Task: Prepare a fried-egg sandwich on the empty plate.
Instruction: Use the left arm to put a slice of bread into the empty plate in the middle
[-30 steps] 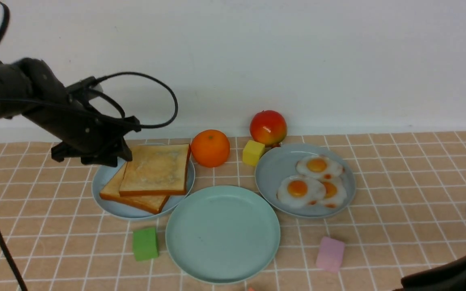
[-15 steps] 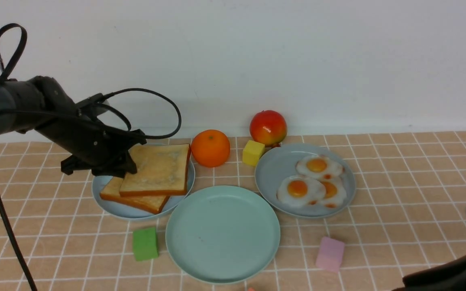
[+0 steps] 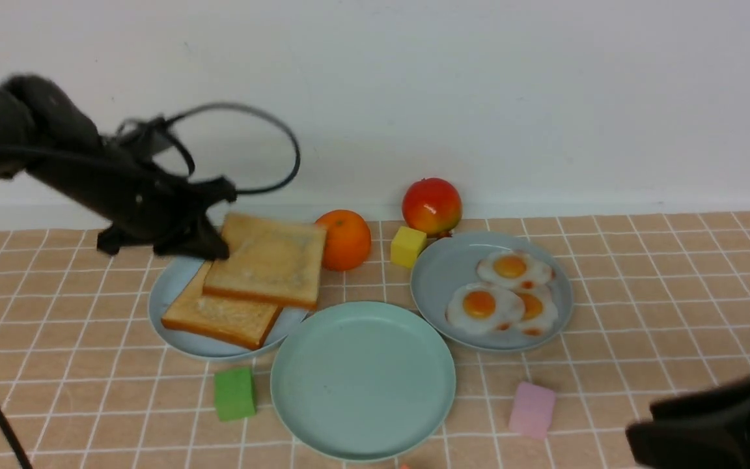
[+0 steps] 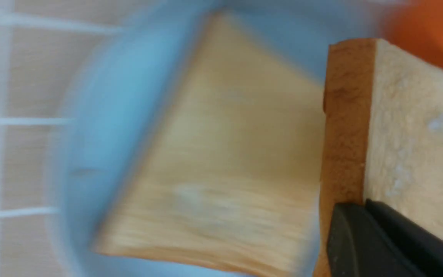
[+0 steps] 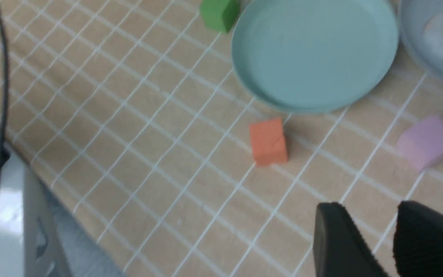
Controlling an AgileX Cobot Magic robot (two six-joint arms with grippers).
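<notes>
While the left hand [image 3: 209, 251] pinched the left edge of the upper bread slice [image 3: 271, 267], that slice hung tilted, with the gripped edge raised above the sky-blue plate [image 3: 166, 286]. Its near edge sat low over the lower bread slice [image 3: 219, 319], though whether the two touched could not be told. In the left wrist view a dark finger [image 4: 379, 238] was pressed on the slice's pale face beside the brown crust. The lower bread slice lay flat on the sky-blue plate at the left of the tiled surface [image 3: 642, 273].

The mint-green plate [image 3: 362, 378] lay bare, nearer the robot, between the sky-blue plate and the grey-blue plate [image 3: 440, 273]. On the grey-blue plate three fried eggs [image 3: 482, 306] overlapped. An orange [image 3: 349, 238], a yellow cube [image 3: 406, 246] and an apple [image 3: 431, 205] stood along the far side. A green cube [image 3: 234, 393] sat just left of the mint-green plate, a pink cube [image 3: 531, 409] to its right, and an orange-red cube [image 5: 268, 141] near its closest rim.

The right hand [image 5: 371, 209] was held up at the near right corner, its fingers spread apart and gripping nothing
</notes>
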